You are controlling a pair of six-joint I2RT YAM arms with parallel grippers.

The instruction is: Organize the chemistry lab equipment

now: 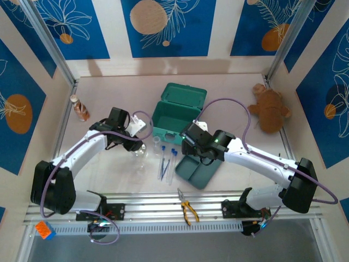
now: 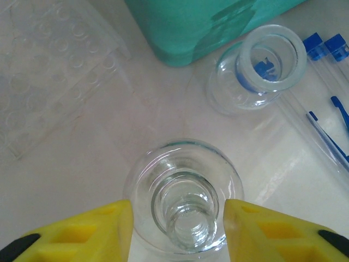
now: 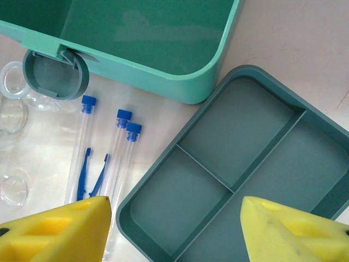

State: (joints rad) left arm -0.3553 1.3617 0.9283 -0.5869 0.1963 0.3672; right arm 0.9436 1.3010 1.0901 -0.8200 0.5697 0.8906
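The left gripper [image 2: 177, 210] has its yellow fingers [image 2: 103, 229] on either side of an upright glass flask [image 2: 185, 183] on the bench [image 2: 98, 147]; I cannot tell whether they clamp it. A second flask [image 2: 262, 68] stands just beside the open green box [image 3: 136, 38], whose inside shows bare. The clear tube rack [image 2: 49, 82] lies flat nearby. The right gripper [image 3: 174, 229] is released, above a green tray [image 3: 240, 136] with three bare compartments. Three blue-capped test tubes [image 3: 117, 150] lie on the bench between flasks and tray.
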